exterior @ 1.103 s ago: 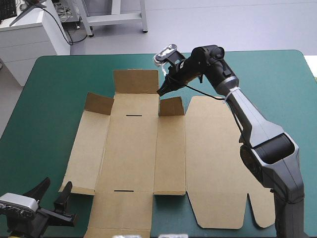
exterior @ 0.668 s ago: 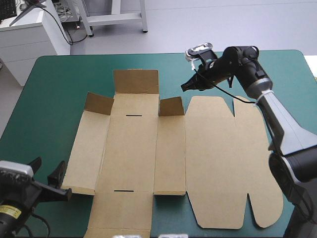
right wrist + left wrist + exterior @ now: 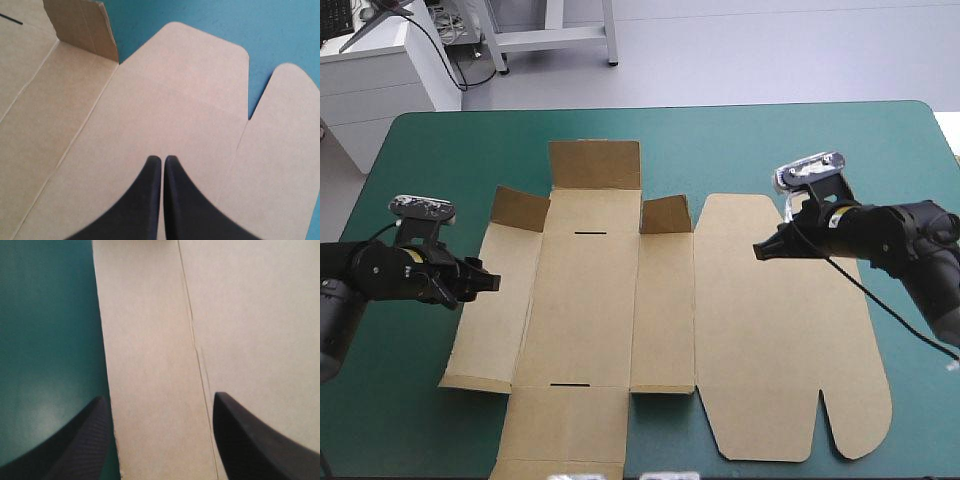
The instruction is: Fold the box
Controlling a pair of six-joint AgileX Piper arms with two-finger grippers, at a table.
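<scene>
The brown box (image 3: 590, 300) lies as a cut sheet on the teal-green cover. Three short flaps stand up at its far end, among them the small right flap (image 3: 666, 214) (image 3: 82, 25). Its wide lid panel (image 3: 790, 330) lies flat on the right. My left gripper (image 3: 488, 283) (image 3: 161, 397) is open and hovers over the outer edge of the box's left side panel (image 3: 150, 340); that edge runs between its fingers. My right gripper (image 3: 761, 251) (image 3: 161, 159) is shut and empty. It points at the lid panel (image 3: 175, 100) near the lid's far left part.
Bare teal-green cover (image 3: 410, 200) lies to the left of the box and along the far side (image 3: 770, 140). The lid's rounded tabs (image 3: 855, 430) reach toward the table's near right edge. The near flap (image 3: 560, 430) lies flat by the front edge.
My left gripper has come up from the table's near left corner to the box's left panel. My right gripper has swung from the far right flap rightward and nearer, over the lid.
</scene>
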